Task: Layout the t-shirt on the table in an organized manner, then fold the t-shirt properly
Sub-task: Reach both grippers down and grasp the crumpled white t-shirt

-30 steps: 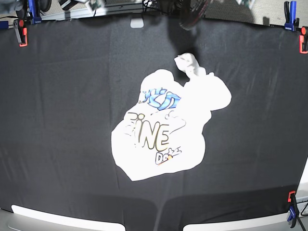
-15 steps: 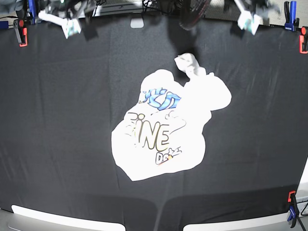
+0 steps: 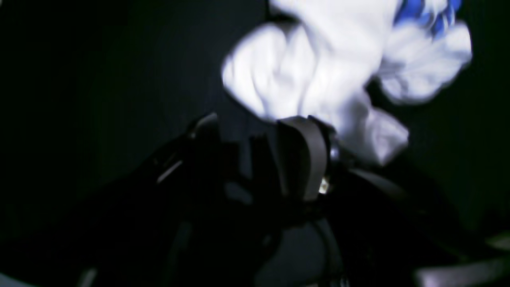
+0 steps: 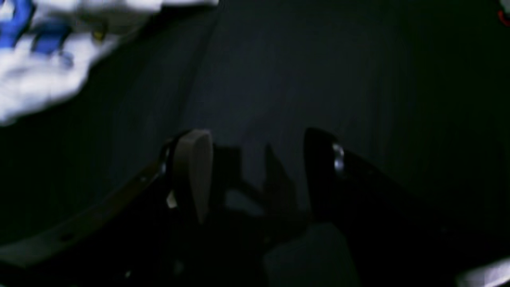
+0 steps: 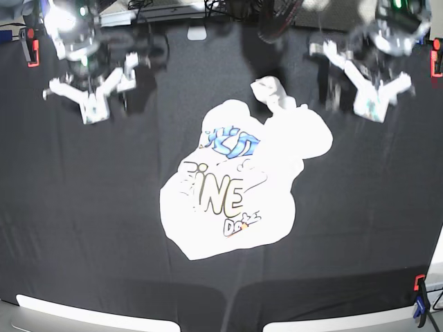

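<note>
The t-shirt [image 5: 235,187] lies crumpled in the middle of the table [image 5: 83,207], print side up, with a bunched white end [image 5: 271,91] pointing to the far edge. My left gripper [image 5: 365,79] hovers open at the far right, apart from the shirt. In the left wrist view its jaws [image 3: 255,139] hold nothing, and the t-shirt [image 3: 318,67] lies just beyond them. At the far left, well clear of the cloth, my right gripper [image 5: 90,93] is open. The right wrist view shows that gripper [image 4: 259,159] open over black cloth, with the t-shirt [image 4: 40,79] at the upper left.
Red clamps [image 5: 31,45] [image 5: 436,59] hold the black cloth at the far corners. Another clamp [image 5: 419,297] grips the near right corner. A small white object [image 5: 197,32] sits at the far edge. Pale panels [image 5: 69,315] run along the front edge.
Both arms have swung in from the far edge and now hover over the table on either side of the shirt. The shirt has not moved.
</note>
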Robot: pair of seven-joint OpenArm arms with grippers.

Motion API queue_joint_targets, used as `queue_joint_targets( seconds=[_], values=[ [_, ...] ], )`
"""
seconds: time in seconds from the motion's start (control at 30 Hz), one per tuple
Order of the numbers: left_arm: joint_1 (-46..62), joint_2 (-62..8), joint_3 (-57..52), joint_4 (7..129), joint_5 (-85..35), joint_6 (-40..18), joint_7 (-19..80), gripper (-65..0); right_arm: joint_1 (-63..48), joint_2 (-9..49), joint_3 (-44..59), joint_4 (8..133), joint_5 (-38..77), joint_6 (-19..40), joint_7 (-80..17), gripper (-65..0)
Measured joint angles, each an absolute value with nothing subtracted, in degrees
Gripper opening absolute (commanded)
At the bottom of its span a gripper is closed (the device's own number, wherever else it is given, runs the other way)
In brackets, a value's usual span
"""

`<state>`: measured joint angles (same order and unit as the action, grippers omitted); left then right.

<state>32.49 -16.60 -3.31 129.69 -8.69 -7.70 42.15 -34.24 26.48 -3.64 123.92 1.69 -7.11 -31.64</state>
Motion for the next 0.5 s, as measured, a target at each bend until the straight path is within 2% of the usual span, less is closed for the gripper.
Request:
queue_joint_targets(
  seconds=[0.2,0.4,0.5],
  values=[
    [22.3,-16.6,-3.2,129.7,-8.7,-7.6,43.9,-39.0,-25.5,18.9,-3.6,123.9,2.5,-6.9,-35.6,-29.2],
    [17.4,-16.7,-3.2,129.7,-8.7,-7.7,43.4,-39.0,-24.6,17.5,-10.7,117.7,1.8,4.0,-33.8,-29.2],
    [17.3,-16.7,-3.2,129.7,-8.6,-7.7,43.5,-39.0,-24.1,17.5,-16.6,111.4,-3.1,8.5,-30.5,-29.2]
  ],
)
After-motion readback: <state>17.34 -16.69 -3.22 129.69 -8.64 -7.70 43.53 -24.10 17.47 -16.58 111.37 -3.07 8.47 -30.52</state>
